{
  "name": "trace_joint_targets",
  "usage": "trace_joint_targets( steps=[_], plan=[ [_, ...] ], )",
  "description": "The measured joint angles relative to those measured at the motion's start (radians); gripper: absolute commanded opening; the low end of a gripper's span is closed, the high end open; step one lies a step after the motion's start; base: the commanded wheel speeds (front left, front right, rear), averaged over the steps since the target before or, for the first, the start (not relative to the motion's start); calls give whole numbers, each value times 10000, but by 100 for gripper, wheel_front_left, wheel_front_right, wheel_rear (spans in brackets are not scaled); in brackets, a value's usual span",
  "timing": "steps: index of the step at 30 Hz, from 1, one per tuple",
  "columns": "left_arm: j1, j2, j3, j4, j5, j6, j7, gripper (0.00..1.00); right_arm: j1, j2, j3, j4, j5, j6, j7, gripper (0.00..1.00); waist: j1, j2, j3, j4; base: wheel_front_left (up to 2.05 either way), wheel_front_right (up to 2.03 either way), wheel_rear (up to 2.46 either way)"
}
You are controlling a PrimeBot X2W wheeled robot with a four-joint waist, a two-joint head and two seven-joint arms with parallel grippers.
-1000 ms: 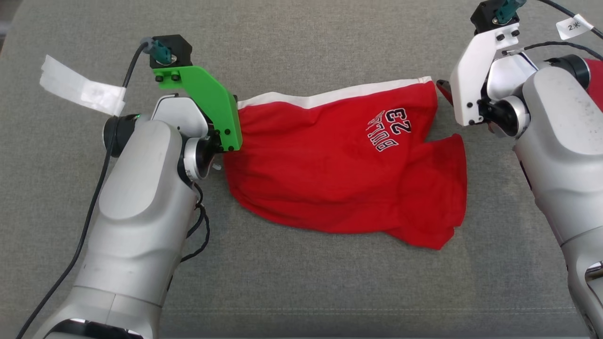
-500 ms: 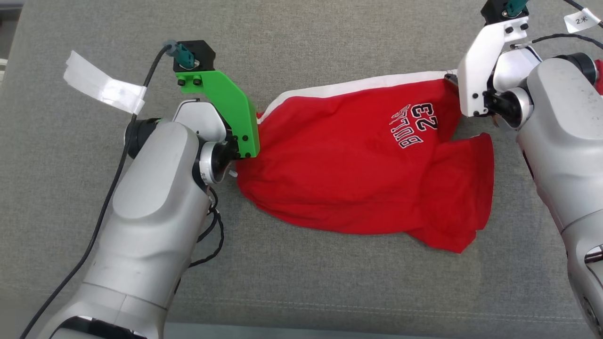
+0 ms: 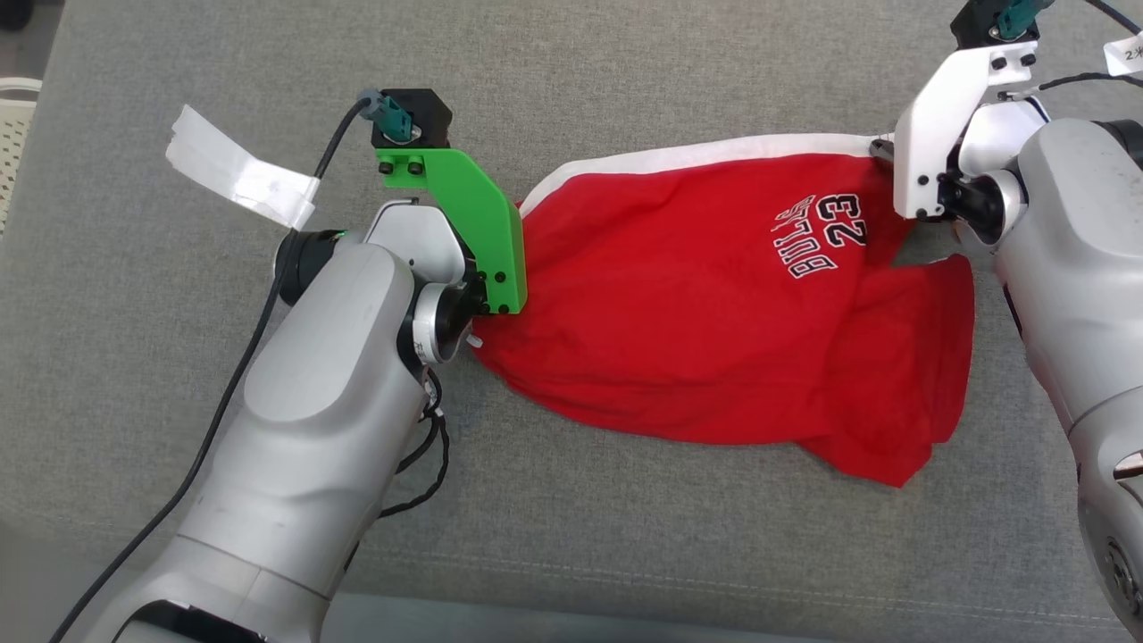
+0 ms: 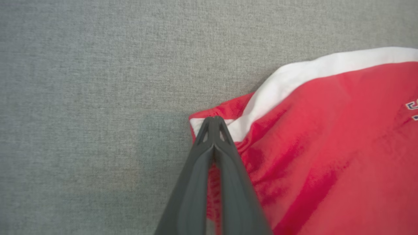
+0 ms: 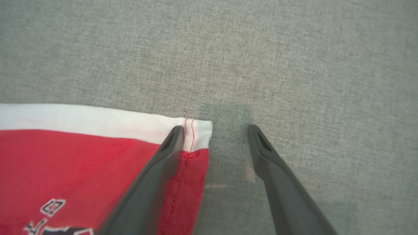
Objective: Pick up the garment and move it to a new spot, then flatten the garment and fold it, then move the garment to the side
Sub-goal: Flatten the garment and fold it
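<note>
The garment [image 3: 696,330], a pair of red shorts with a white waistband and a "BULLS 23" print, lies spread across the middle of the grey cloth-covered counter [image 3: 625,554]. Its waistband runs along the far edge from left to right. The print sits toward the right end, and the leg openings trail to the near right, where the cloth bunches into loose folds.

The left fingers [image 4: 222,140] are pressed together at their tips and pinch the left corner of the waistband, where the white band meets the red cloth [image 4: 326,147]. A sliver of red fabric shows in the narrow slit between them lower down. In the head view the left arm [image 3: 321,402] reaches in from the near left, and its green bracket [image 3: 473,223] stands right at the garment's left end.

The right fingers [image 5: 156,169] are spread wide at the garment's right waistband corner [image 5: 196,133]. One tip lies over the white band beside the red stitching, the other over bare grey cloth. The corner sits in the gap between them, ungripped. Whether the tips touch the fabric cannot be told. The right arm's white bracket [image 3: 938,125] stands at the far right end of the waistband.
</note>
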Motion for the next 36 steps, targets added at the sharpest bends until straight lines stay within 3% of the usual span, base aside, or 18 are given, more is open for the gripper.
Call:
trace_joint_targets(
  steps=[3, 4, 5, 8, 14, 21, 27, 28, 29, 30, 31, 36],
  plan=[
    [-4, 0, -130, 6, -96, 36, -75, 0, -140, 130, -61, 180, -94, -2, 4, 100, 0, 0, 125, 41, 0, 0, 0],
    [-4, 0, -165, 29, -130, 35, -115, 0, -156, 150, -61, 230, -144, -2, 19, 77, 0, 0, 155, 52, 0, 0, 0],
    [-7, 0, -190, 56, -140, 35, -134, 0, -179, 155, -56, 276, -180, -2, 44, 47, 0, 0, 175, 57, 0, 0, 0],
    [-17, 0, -219, 194, -196, 31, -253, 0, -229, 192, -13, 355, -257, -2, 90, 0, 0, 0, 163, 39, 0, 0, 0],
    [-61, 0, -98, 324, -251, -54, -901, 0, -198, 295, 219, 313, -215, 10, -40, 0, 0, 0, 11, -38, 0, 0, 0],
    [-406, 31, 493, 378, -359, -19, -2550, 0, -171, 374, 445, -153, 151, 8, -1250, 0, 0, 0, -205, -334, 0, 0, 0],
    [-548, 48, 378, 894, -395, 148, -2075, 0, -218, 215, 552, -15, 453, 8, -1388, 0, 0, 0, -332, -525, 0, 0, 0],
    [-548, 88, 290, 965, -355, 169, -1866, 0, -213, 203, 558, 71, 508, 8, -1306, 7, 0, 0, -363, -532, 0, 0, 0],
    [-540, 127, 234, 1011, -330, 188, -1707, 35, -187, 199, 583, 150, 577, 8, -1241, 88, 0, 0, -391, -537, 0, 0, 0],
    [-532, 144, 232, 1012, -332, 240, -1641, 87, -146, 201, 625, 196, 639, 8, -1195, 100, 0, 0, -416, -539, 0, 0, 0],
    [-532, 159, 224, 1007, -337, 255, -1544, 100, -109, 209, 673, 219, 665, 8, -1202, 100, 0, 0, -436, -540, 0, 0, 0],
    [-425, 157, 161, 851, -600, 253, -869, 100, -87, 169, 817, 313, 825, 8, -1317, 100, 0, 0, -409, -530, 0, 0, 0]
  ],
)
